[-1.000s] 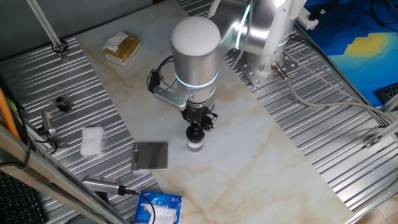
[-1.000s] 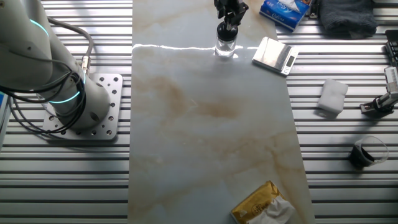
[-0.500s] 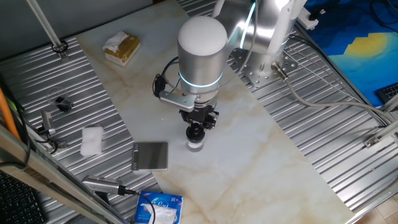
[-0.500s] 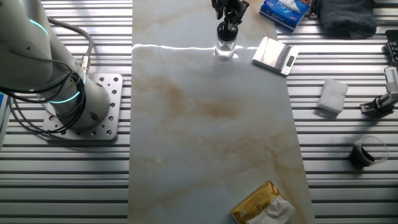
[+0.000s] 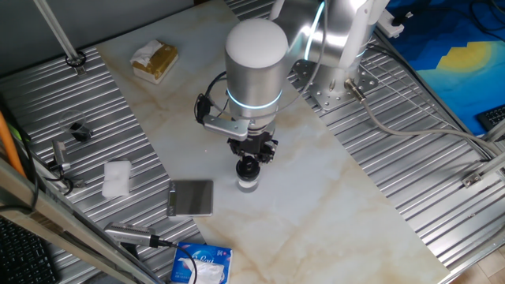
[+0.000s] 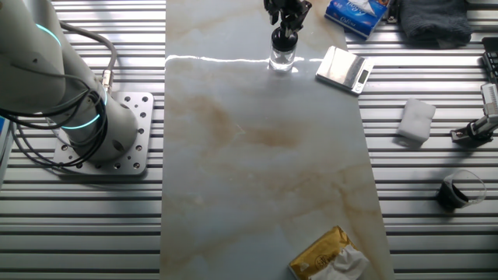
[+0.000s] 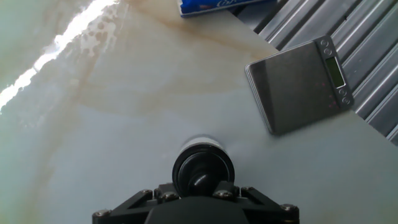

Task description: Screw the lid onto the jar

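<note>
The clear glass jar [image 5: 249, 184] stands upright on the marble tabletop, right of the grey plate. It also shows in the other fixed view [image 6: 282, 59], and only its whitish rim [image 7: 200, 142] shows in the hand view. The round black lid [image 5: 249, 167] sits on top of it [image 6: 283, 39] [image 7: 203, 168]. My gripper [image 5: 251, 158] points straight down over the jar, its black fingers [image 6: 285, 23] partly open at the lid. In the hand view the gripper [image 7: 202, 185] covers the lid's near edge.
A grey square scale plate [image 5: 192, 197] [image 6: 343, 68] [image 7: 298, 84] lies close beside the jar. A blue packet [image 5: 201, 264] [image 6: 354, 12] lies near the table edge. A white sponge [image 5: 117, 178], a small black part [image 5: 78, 130] and a yellow packet [image 5: 154, 61] lie further off.
A second ago to half a second ago, the wrist turned over the jar and the arm's elbow shifted right. Since then nothing has visibly moved.
</note>
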